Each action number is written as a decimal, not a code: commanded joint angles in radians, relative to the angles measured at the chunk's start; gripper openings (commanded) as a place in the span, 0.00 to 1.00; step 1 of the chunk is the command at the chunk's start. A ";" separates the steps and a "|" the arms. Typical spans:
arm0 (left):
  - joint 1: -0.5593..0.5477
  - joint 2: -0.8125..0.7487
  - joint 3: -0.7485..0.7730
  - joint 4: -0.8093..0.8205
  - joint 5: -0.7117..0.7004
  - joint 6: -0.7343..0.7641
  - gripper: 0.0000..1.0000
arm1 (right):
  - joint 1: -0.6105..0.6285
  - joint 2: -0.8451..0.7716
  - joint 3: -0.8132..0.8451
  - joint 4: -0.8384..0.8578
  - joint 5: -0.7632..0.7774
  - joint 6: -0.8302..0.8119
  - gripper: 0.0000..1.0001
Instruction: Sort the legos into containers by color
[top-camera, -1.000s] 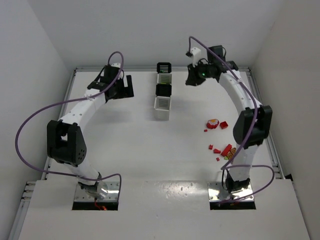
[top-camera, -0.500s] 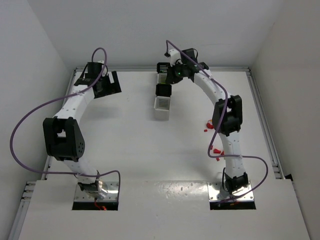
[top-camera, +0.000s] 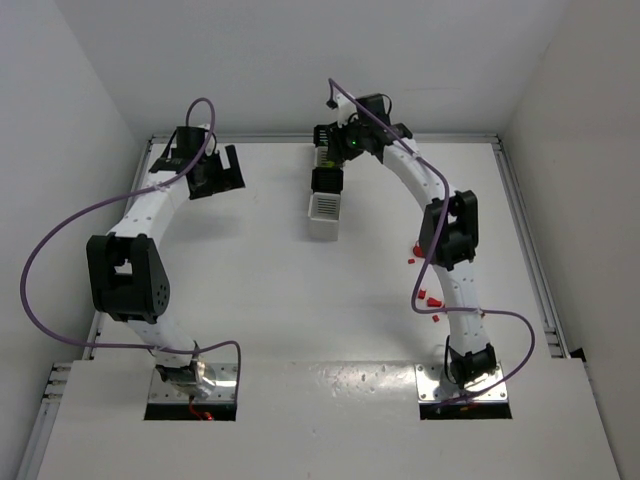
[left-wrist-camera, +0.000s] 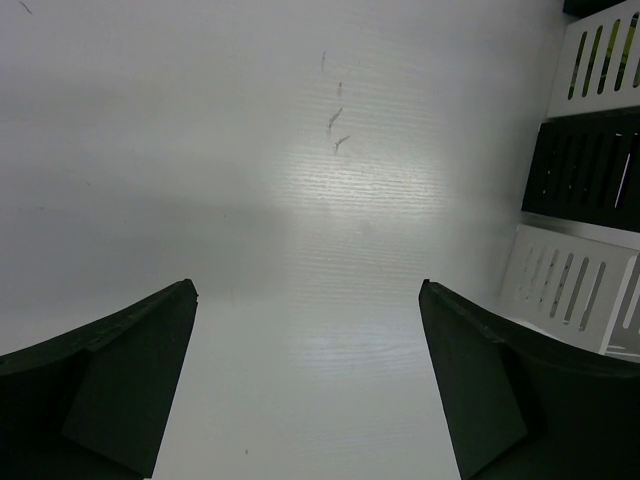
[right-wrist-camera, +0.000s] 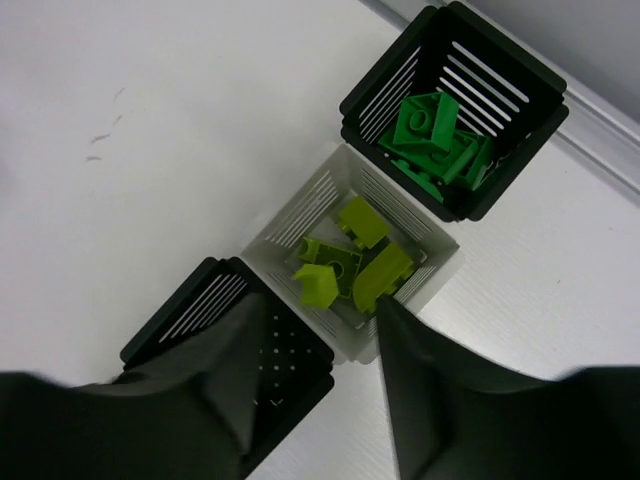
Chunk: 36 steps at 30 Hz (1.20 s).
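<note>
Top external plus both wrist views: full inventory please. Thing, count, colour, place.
table: one, white, under everything.
containers: four, black and white alternating, in one row at the table's far middle.
green legos: several, exact count unclear, in the farthest black container.
yellow-green legos: about four, in the white container next to it.
red legos: at least five visible, loose on the table's right side.
left pincer: open, empty, over bare table beside the containers.
right pincer: open, above the white container holding the yellow-green legos.
</note>
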<state>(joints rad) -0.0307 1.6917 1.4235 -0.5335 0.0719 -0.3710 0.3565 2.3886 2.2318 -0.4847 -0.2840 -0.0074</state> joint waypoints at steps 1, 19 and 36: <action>0.008 -0.036 -0.003 0.010 0.009 -0.002 1.00 | 0.013 0.006 0.032 0.043 0.032 0.004 0.54; -0.116 -0.112 -0.129 0.150 0.137 0.149 1.00 | -0.091 -0.790 -0.760 -0.377 -0.017 -0.497 0.47; -0.179 -0.112 -0.163 0.161 0.089 0.167 1.00 | -0.194 -1.044 -1.399 -0.885 0.087 -0.944 0.16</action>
<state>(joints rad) -0.2043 1.6199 1.2648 -0.4057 0.1780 -0.2157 0.1658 1.2491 0.8238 -1.3426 -0.2176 -0.9157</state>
